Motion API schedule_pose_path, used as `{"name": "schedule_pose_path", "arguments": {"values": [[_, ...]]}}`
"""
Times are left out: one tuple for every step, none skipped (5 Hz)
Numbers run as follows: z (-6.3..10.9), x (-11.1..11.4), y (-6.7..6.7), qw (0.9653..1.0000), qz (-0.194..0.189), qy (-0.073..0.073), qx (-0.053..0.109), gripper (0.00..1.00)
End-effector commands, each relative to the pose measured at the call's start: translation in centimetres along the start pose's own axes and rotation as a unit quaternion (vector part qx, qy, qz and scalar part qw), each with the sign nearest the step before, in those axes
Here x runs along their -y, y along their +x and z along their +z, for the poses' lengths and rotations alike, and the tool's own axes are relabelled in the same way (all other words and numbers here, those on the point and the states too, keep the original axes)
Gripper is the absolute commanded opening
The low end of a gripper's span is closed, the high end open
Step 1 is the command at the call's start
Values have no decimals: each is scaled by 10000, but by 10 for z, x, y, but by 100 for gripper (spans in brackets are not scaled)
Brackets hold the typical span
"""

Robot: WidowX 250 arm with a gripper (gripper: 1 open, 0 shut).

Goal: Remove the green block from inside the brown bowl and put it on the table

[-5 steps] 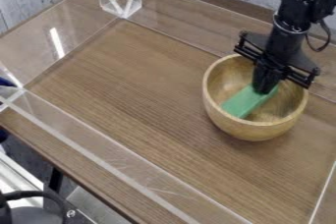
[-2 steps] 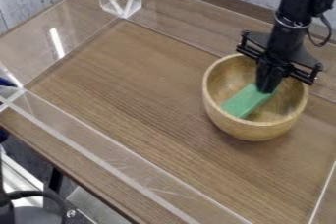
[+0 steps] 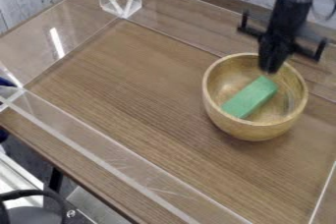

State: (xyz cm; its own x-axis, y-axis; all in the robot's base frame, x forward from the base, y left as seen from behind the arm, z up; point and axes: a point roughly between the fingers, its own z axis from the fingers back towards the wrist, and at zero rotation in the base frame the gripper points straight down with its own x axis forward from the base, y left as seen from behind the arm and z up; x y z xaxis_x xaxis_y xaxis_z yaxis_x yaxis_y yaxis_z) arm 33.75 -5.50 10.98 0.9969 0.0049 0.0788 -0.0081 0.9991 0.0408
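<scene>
Camera view shows the flat bright green block [image 3: 250, 97] lying inside the round tan wooden bowl [image 3: 225, 112]; the black gripper [image 3: 273, 68] hovers above it, closed and empty, so removal remains undone.

You get one raised view, looking down across the surface [image 3: 132, 90] diagonally, arm at upper right.

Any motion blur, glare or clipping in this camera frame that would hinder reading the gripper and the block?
Camera view: the gripper is smeared by motion blur, its top clipped by the frame edge; the green block and brown bowl are sharp; white glare streaks on the clear acrylic walls; the table is evenly lit.
</scene>
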Motion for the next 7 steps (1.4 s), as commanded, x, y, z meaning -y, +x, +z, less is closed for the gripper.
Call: {"name": "schedule_pose_path", "arguments": {"values": [[57,-9,1,9969,97,-161,759,0],[69,-13,-8,9954,100,-241,919,0],[57,-14,-8,9959,149,-316,838,0],[46,-13,-8,9962,169,-380,763,0],[28,-24,-18,9984,31,-155,543,0],[18,-33,-20,9991,-87,9,420,0],[6,-37,-13,9994,-112,-7,340,0]]}}
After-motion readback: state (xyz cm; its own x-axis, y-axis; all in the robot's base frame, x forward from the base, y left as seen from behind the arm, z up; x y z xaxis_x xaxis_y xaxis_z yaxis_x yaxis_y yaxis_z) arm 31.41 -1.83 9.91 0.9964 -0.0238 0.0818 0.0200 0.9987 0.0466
